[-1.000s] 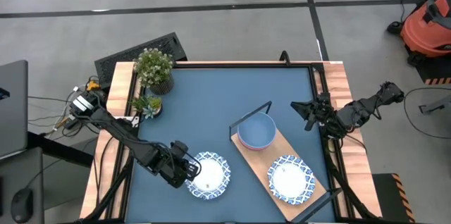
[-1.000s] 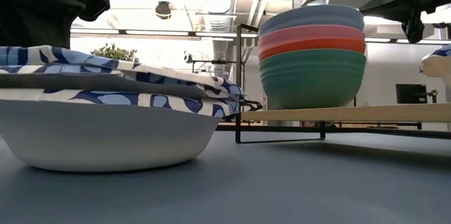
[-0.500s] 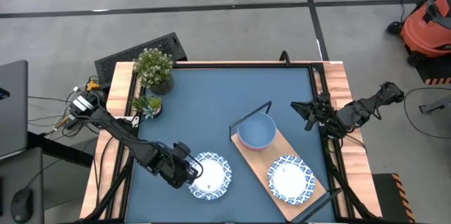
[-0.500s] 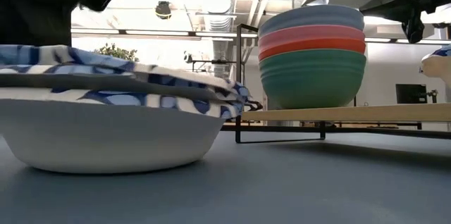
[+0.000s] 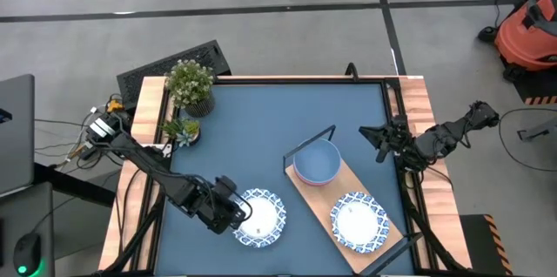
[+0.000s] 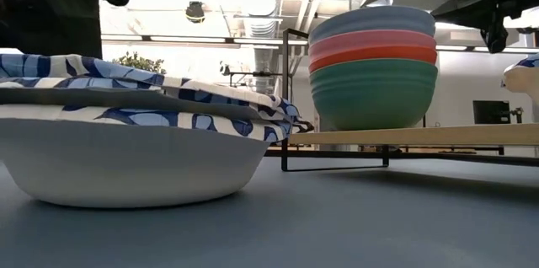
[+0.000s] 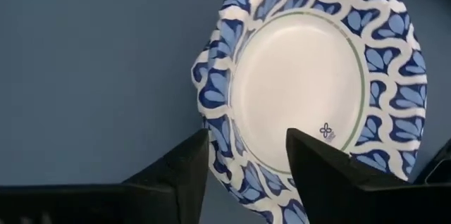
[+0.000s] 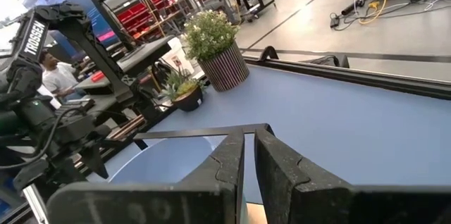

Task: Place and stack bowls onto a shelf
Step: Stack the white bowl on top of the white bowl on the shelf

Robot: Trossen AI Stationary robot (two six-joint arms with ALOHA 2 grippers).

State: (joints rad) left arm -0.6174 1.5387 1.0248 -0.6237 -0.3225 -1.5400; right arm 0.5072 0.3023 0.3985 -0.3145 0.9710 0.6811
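Tabletop (image 5: 278,129) blue amid grey floor; left tool (image 7: 243,168) open astride patterned bowl (image 7: 313,76) rim, right tool (image 8: 248,155) shut empty

"TROSSEN" reads in white capitals on the dark left arm (image 8: 32,37), seen in the right wrist view. A small blue mark sits on the patterned bowl (image 7: 310,90), unreadable. No other text legible.
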